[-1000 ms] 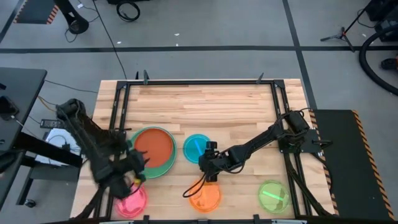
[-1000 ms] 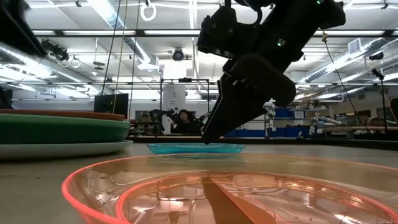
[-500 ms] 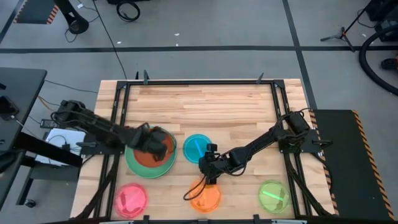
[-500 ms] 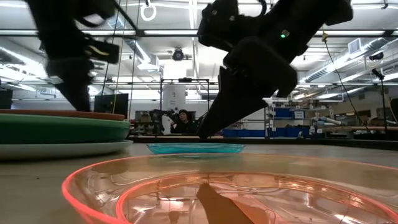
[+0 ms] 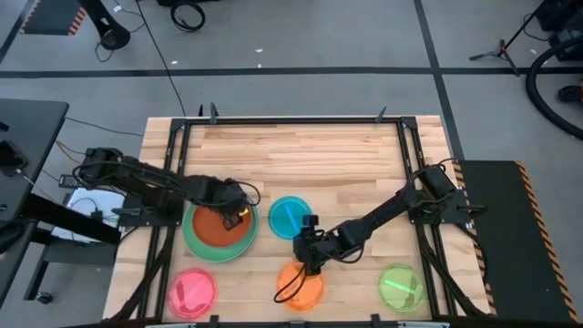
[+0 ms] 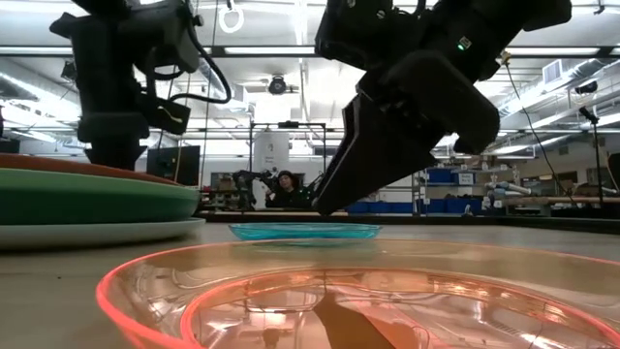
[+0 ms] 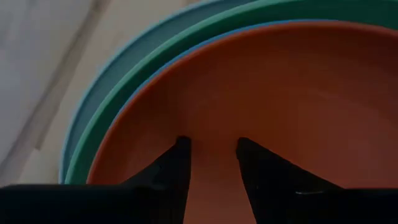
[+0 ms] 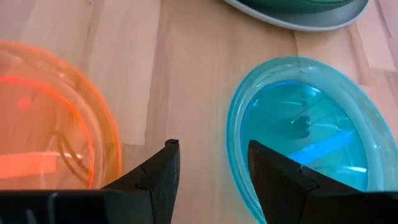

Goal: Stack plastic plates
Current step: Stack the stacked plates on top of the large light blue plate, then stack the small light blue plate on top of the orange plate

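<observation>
While the wooden table (image 5: 301,150) fills the high view, the biggest thing on it is the stack of big plates (image 5: 219,233) on the left side. From above, the stack shows a red-orange plate (image 5: 219,230) on top w/ a green rim (image 5: 193,244) round it. The left wrist view shows more: red-orange, then a thin blue edge (image 7: 134,90), then green, then a teal-blue rim (image 7: 87,109) under that. How many are in the stack in all can't be told.

Next come the small see-through plates, 4 of them, each flat on the table and apart: 1 teal plate (image 5: 290,217) in the middle, 1 orange plate (image 5: 301,287) in front of it, 1 pink plate (image 5: 190,292) front left, 1 lime plate (image 5: 401,286) front right. The low view shows only the orange plate, the teal plate and the stack's side.

The left gripper (image 7: 211,149) is over the red-orange plate, fingers a little apart, holding nothing. The right gripper (image 8: 211,152) hangs between the teal and orange plates, over bare wood, fingers apart too, nothing in them.

Far back in the low view, 1 person (image 6: 286,184) sits in the room.
</observation>
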`<control>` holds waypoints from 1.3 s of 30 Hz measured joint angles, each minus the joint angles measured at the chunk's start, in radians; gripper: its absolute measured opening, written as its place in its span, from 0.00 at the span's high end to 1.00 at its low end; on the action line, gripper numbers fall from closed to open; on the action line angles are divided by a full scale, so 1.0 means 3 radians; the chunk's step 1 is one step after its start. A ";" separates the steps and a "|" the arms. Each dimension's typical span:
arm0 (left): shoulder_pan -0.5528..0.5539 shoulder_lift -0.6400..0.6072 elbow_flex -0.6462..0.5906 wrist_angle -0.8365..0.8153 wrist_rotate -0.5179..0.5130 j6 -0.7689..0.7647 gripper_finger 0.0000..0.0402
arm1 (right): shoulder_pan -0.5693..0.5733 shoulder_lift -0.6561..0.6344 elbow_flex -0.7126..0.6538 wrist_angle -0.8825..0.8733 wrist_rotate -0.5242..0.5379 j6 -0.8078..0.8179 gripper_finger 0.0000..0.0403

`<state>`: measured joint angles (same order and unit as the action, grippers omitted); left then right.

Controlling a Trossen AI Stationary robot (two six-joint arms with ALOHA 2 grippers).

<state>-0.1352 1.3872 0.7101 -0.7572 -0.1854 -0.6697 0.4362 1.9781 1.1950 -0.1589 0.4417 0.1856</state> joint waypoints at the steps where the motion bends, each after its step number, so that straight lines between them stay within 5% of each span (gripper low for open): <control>1: -0.0026 -0.0006 0.0003 -0.0016 0.0023 0.0001 0.65 | 0.0000 0.0000 0.0000 0.0000 -0.0008 -0.0056 0.52; 14: -0.0461 -0.0891 -0.0017 -0.0027 0.0096 -0.0111 0.65 | -0.0233 -0.0003 0.0000 -0.0046 -0.0273 -0.0542 0.54; 18: -0.0874 -0.1185 -0.0043 0.0495 -0.0250 -0.0257 0.65 | -0.0300 -0.0003 0.0000 -0.0109 -0.0440 -0.0495 0.58; 25: -0.1722 -0.1198 -0.0111 0.1628 -0.0541 0.0485 0.65 | -0.0416 -0.0004 0.0000 -0.0138 -0.0617 -0.0520 0.68; 30: -0.2161 -0.1199 -0.0111 0.1775 -0.0728 0.0545 0.65 | -0.0464 -0.0004 -0.0051 -0.0141 -0.0826 -0.0537 0.74; 39: -0.2716 -0.1199 -0.0111 0.1830 -0.0787 0.0416 0.65 | -0.0475 -0.0011 -0.0229 -0.0119 -0.0516 -0.0522 0.75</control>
<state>-0.9500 1.0275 0.6769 -0.2083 -0.4215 -0.5448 0.2938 1.9747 1.1263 -0.1945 0.2871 0.0290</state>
